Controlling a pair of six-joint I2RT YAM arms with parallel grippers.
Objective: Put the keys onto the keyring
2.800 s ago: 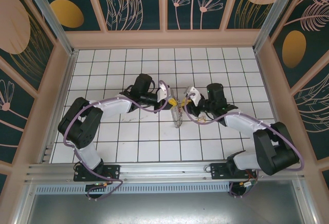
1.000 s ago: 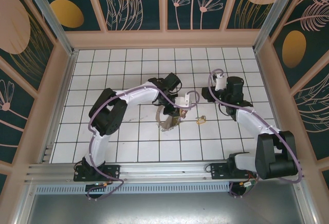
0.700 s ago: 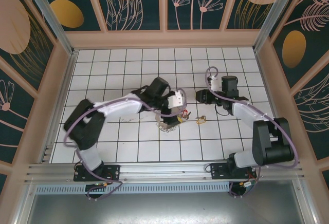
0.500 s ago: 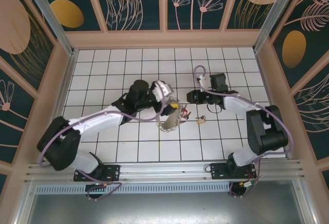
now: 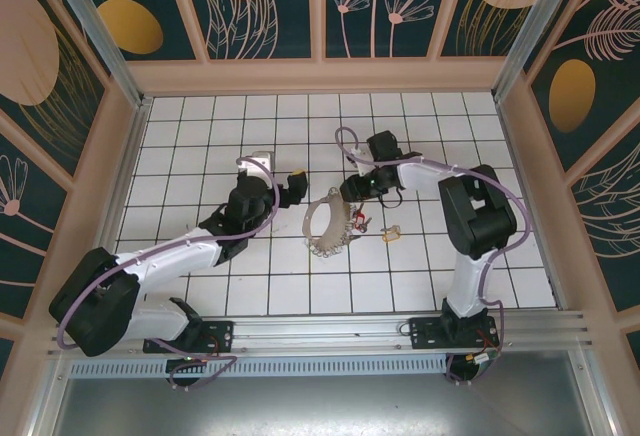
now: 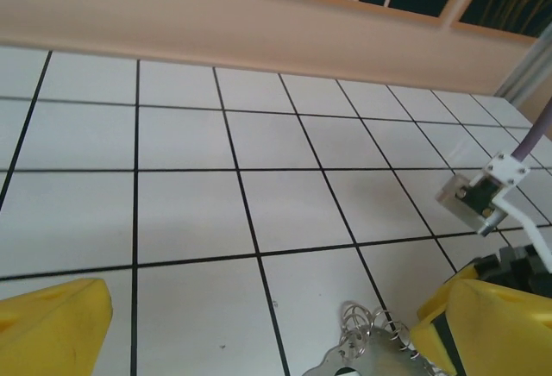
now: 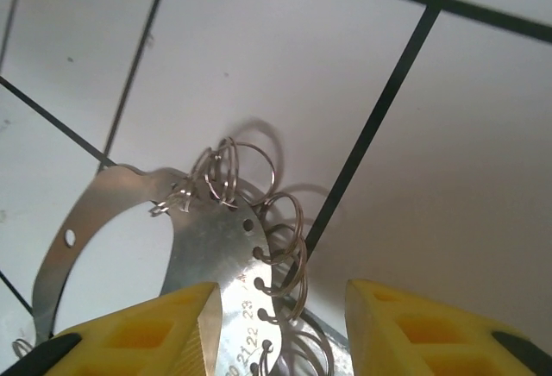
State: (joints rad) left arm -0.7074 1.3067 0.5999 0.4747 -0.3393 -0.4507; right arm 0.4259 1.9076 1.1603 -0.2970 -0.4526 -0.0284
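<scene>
Hidden/unclear: the keyring [image 5: 312, 218] is cut off at the bottom edge of both wrist views. Its stamped digits are only partly legible. The right gripper [image 7: 280, 297] is set over the keyring's upper-right edge, jaws partly apart and straddling the band; contact cannot be told. The keys [image 5: 358, 222] are seen as a red speck just right of the keyring, too small to tell whether linked. A key with a yellow-orange tag is seen further right of the keyring.

Versus half a second ago: the left gripper [image 6: 263, 307] has been pulled off the keyring to its left, jaws spread wide, empty. The right gripper has been brought onto the keyring.

Counted: one keyring, one key bunch, one key with a yellow-orange tag, two grippers. Fringe loops are not countable.
</scene>
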